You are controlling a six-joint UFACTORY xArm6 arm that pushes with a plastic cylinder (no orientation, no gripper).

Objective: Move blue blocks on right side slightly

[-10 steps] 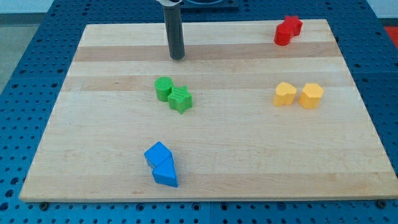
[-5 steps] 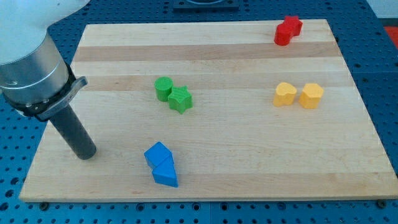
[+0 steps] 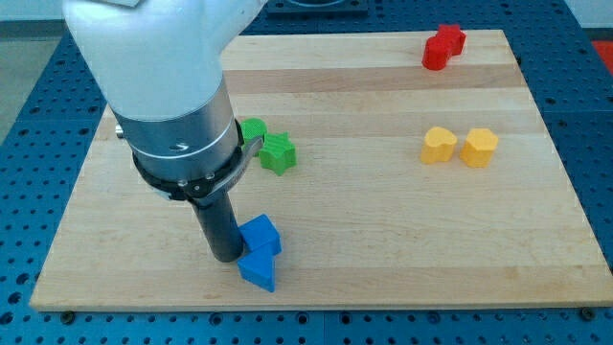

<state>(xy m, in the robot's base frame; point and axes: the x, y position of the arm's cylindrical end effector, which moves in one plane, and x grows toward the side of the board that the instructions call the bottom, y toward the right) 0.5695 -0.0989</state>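
Camera view, wooden board on a blue pegboard surface.

Blue blocks, two, near the board's bottom edge, left of centre: blue cube above, blue triangular block below, touching one another.

My tip: lower end of a dark rod, set down on the board on the view's left of the blue pair, touching or just beside the cube's left face; contact cannot be told for certain. No pincer fitted, so nothing to report as apart or together. Arm body, grey and white, large in the upper left of the view.

Green blocks, two, above the blue pair: green star-shaped block in plain sight; green block partly hidden behind the arm, shape not readable.

Yellow blocks, two, side by side, right of centre, shapes not clear.

Red blocks, two, touching, at the top right corner.
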